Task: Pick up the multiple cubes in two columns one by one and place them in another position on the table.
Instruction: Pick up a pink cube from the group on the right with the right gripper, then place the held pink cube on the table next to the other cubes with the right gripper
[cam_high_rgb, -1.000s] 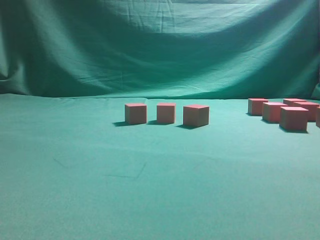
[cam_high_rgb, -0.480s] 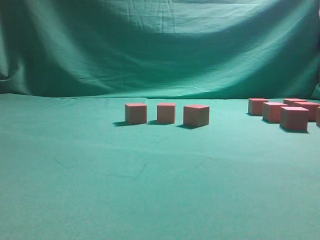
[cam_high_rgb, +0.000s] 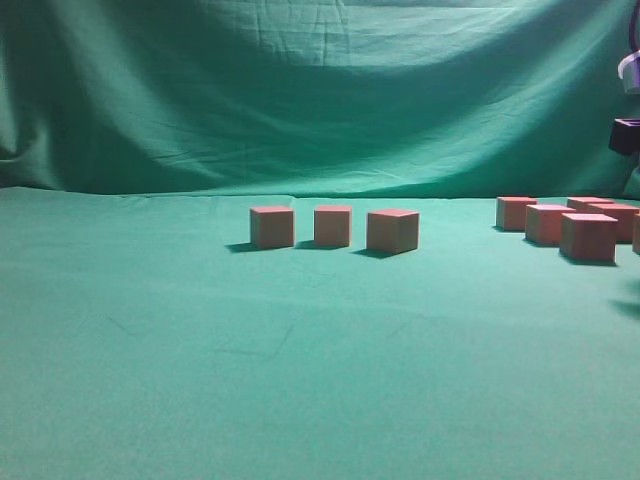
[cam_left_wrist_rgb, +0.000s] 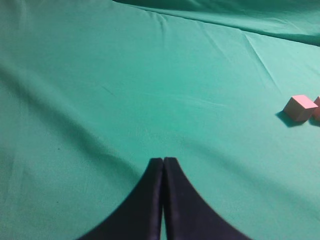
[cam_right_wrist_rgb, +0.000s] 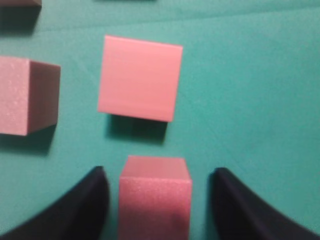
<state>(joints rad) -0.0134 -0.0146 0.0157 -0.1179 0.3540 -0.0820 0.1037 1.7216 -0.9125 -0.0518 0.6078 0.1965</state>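
R gripper is now coming into the exterior view at far right, jaws apart, straddling a cube w/o touching, in the right cluster on the table; next pick likely. L gripper is sitting clenched, empty.

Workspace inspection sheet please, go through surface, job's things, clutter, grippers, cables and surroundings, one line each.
Surface: table covered in teal-green cloth, slightly wrinkled.
Job's things: three cubes in a row near the middle; a cluster of cubes at the right edge; all rest on the cloth.
Clutter: nothing seen.
Grippers: left gripper shut, empty, above bare cloth; right gripper open, jaws either side of one cube, gaps showing on both sides, not yet gripping.
Cables: nothing seen.
Surroundings: draped green backdrop behind the table; part of the right arm shows at the exterior view's right edge.
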